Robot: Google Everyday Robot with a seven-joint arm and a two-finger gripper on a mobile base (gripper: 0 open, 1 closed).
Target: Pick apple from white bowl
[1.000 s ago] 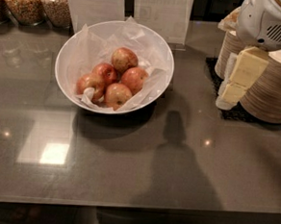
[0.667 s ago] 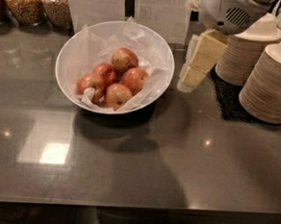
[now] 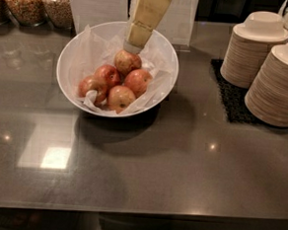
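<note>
Locate the white bowl point(image 3: 68, 57) on the grey worktop point(image 3: 179, 174). All positions below are given relative to this bowl.

1. Hand. The hand point(image 3: 132, 46) enters from the top edge and reaches down at a slant over the rear half of the bowl. Its beige tip is inside the rim, directly above the rearmost fruit and very close to it. You cannot tell whether the tip touches the fruit. You cannot tell either whether the hand is released or clenched, as only one beige face of it shows.

2. Task item. The apple point(image 3: 127, 64) sits in the bowl at the back of the pile, just under the tip of the hand. Its skin is red mottled with yellow, much like its neighbours.

3. Other contents. Crinkled white paper point(image 3: 97, 42) lines the bowl. Four other apples point(image 3: 137, 81) of a similar colour lie in front of the task item, packed together and touching.

4. Surroundings. Right of the bowl and well apart from it, two stacks of beige bowls point(image 3: 279, 87) stand upright, the rear one on a black mat point(image 3: 231, 98). Behind the bowl to the left, jars point(image 3: 57, 4) of dry goods stand at the back of the worktop.
</note>
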